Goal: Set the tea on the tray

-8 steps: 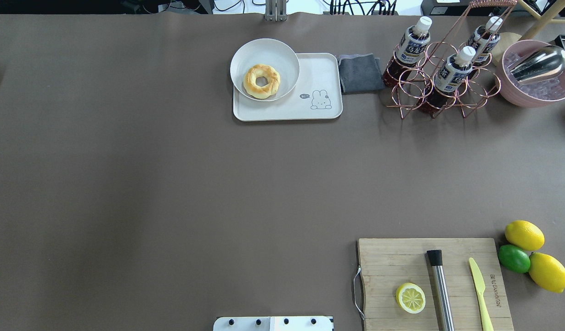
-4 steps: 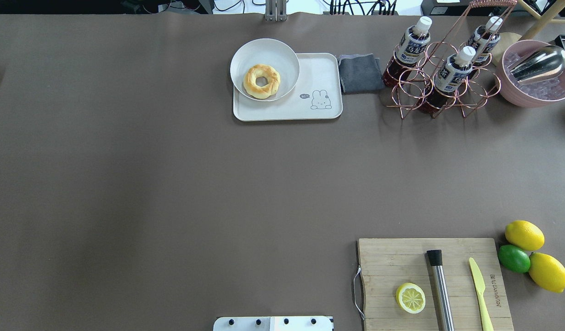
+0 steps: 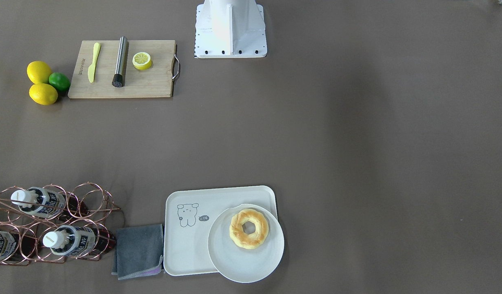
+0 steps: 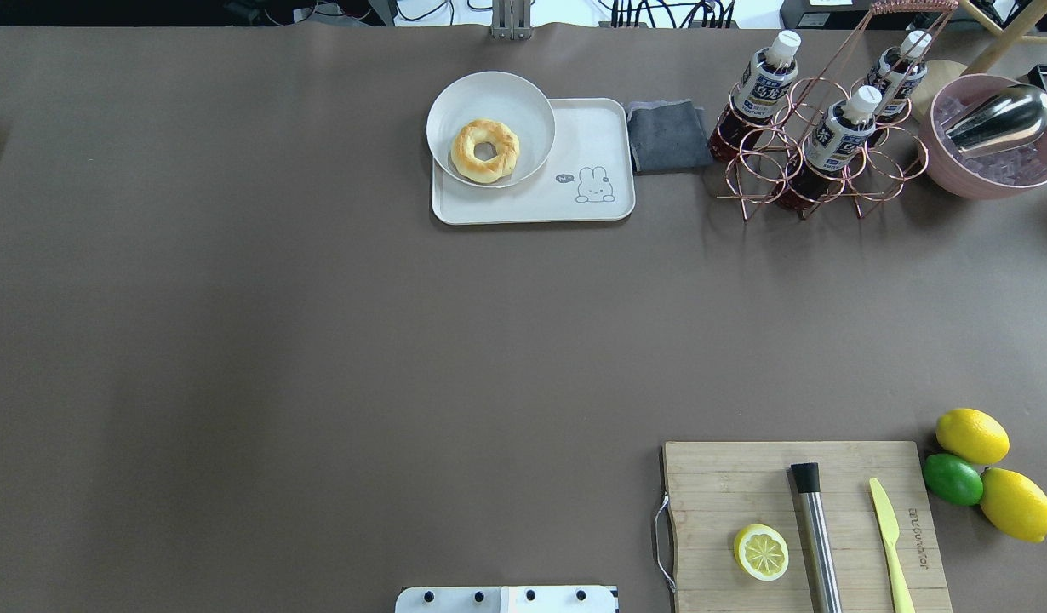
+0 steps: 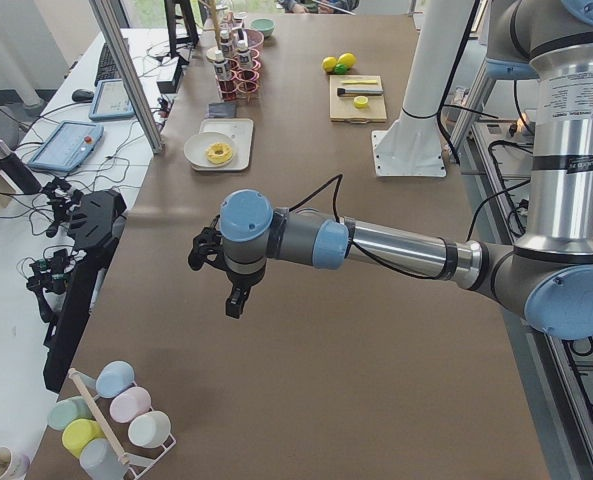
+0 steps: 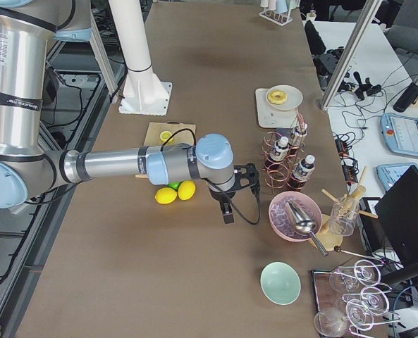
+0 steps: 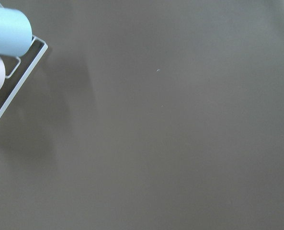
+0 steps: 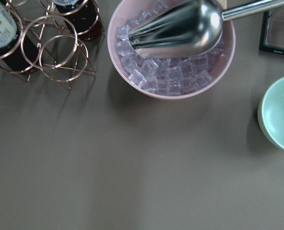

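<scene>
Step in hand, as judged: approach to the tea, with nothing gripped yet. Three small clear plastic bottles of dark red-brown tea with white caps [image 4: 837, 136] standing in the rings of a copper wire rack [image 4: 775, 183] at the far right of the table [image 4: 319, 340]; none on the off-white rounded-rectangle plastic tray with the line-drawn bear [image 4: 587, 128]. Tray near the rack, with a folded grey cloth [image 4: 666, 134] between them, just beside the tray's edge. Round white plate [image 4: 464, 94] with a doughnut [image 4: 485, 151] over the tray's left part and overhanging its rim; bare patch only around the bear, on the side toward the rack. Right arm [image 6: 124, 165] hovering over the table near the rack and a pink bowl of ice [image 8: 132, 88] with a steel scoop [image 8: 180, 28]. Right jaws seen only from the table's end: cannot tell whether apart or together. Left arm [image 5: 396, 245] out over the opposite end, near a white wire stand of pastel cups [image 5: 106, 425], well apart from tea and tray; left jaws likewise cannot tell. Next move calls for: centring the right jaws over one bottle, closing on its body below the cap, lifting straight up clear of the wire ring, carrying over the cloth, and setting down upright on the bare patch without touching the plate.
</scene>
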Controlling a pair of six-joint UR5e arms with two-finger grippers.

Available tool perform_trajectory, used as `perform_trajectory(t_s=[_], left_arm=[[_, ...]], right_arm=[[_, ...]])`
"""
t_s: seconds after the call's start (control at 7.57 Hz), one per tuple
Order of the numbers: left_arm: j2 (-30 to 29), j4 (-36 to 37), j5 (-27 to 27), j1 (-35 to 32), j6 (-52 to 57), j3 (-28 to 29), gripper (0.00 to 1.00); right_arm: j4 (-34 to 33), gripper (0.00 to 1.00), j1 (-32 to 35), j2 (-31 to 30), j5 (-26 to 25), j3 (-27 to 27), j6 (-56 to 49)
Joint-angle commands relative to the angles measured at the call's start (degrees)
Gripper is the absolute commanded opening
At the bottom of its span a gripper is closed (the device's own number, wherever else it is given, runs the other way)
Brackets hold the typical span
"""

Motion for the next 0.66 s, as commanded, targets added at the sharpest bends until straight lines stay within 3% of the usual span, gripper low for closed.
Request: perform_trajectory(t_s=[0.0, 0.26, 0.53], left_arm=[[-0.8, -13.5, -0.2, 6.6, -16.2, -0.3, 0.98], [-0.8, -17.8, 0.3, 9.4, -19.5, 0.2, 0.99], [-1.0, -17.8, 0.5, 10.3, -19.8, 0.0, 0.99]], right_arm=[[0.1, 0.99, -8.9, 9.4, -0.8, 0.8, 18.1], [0.1, 0.99, -18.2, 18.5, -8.4, -0.5, 33.0], [0.2, 0.98, -23.7, 26.2, -15.5, -6.7, 38.1]])
